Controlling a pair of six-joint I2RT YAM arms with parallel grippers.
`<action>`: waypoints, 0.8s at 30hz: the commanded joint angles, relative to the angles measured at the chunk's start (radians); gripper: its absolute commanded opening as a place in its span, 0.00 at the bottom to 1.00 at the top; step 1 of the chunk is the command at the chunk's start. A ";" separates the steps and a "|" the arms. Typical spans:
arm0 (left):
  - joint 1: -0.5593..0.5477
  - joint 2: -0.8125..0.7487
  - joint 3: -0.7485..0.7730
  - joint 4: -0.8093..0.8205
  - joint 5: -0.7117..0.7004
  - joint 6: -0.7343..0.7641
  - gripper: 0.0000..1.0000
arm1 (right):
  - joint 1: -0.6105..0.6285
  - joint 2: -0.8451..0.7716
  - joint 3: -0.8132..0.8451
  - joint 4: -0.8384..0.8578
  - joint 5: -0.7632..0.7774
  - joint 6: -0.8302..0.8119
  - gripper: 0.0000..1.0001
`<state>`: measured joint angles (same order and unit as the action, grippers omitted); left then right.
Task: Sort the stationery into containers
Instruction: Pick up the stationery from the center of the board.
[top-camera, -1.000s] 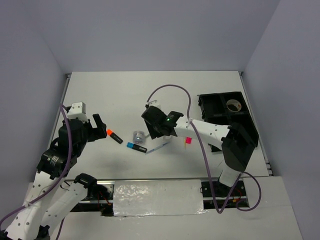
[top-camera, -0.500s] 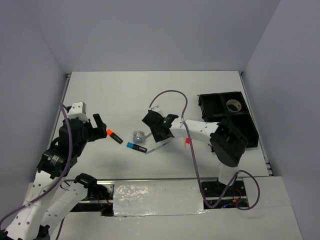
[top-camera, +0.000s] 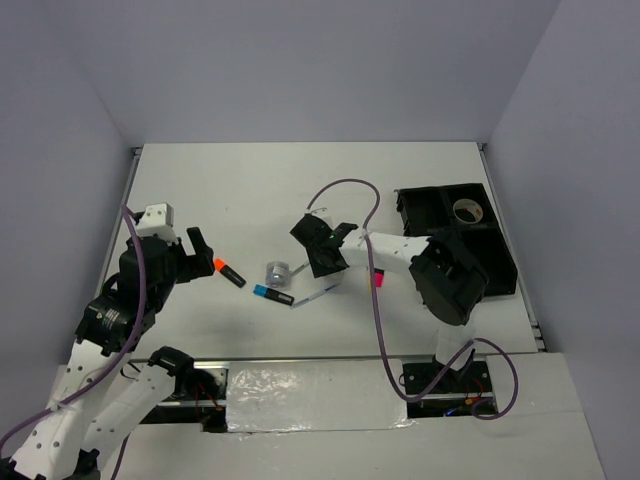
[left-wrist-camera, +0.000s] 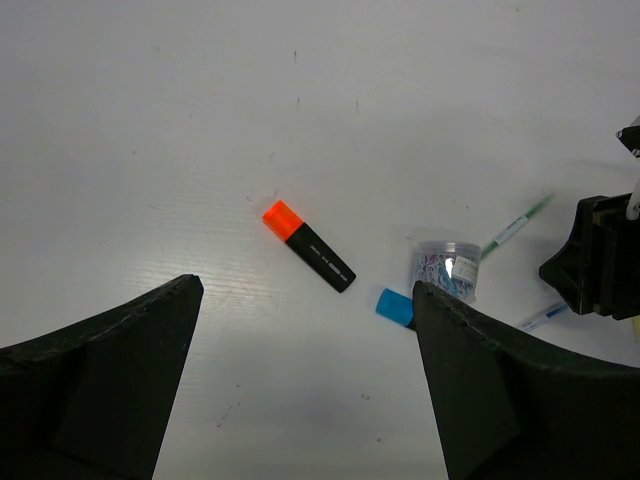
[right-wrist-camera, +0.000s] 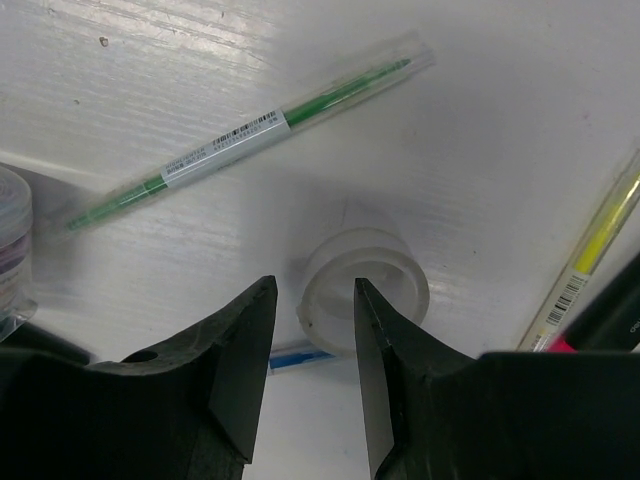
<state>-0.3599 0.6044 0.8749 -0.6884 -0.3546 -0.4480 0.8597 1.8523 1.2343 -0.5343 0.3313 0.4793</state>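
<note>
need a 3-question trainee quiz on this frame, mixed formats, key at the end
1. True or false: the organiser tray already holds a tape roll.
2. Which thing lies closest to the right gripper, just past its fingers?
A. the clear jar
B. the white tape roll
C. the organiser tray
3. Fill in: in the left wrist view, the highlighter lying whole between the wide-apart fingers of the left gripper has an ___ cap.

Key: 1 true; 2 B; 3 orange.
</note>
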 joint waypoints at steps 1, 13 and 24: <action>-0.005 0.005 0.009 0.027 -0.006 0.003 0.99 | -0.001 0.002 0.022 0.040 -0.011 0.018 0.44; -0.004 -0.006 0.006 0.027 -0.006 0.003 0.99 | -0.019 0.067 0.024 0.019 0.009 0.067 0.36; -0.004 -0.002 0.007 0.026 -0.007 0.003 0.99 | -0.028 0.054 0.057 0.020 0.002 0.041 0.20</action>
<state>-0.3599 0.6060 0.8749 -0.6884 -0.3546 -0.4480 0.8417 1.8980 1.2572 -0.5186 0.3294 0.5194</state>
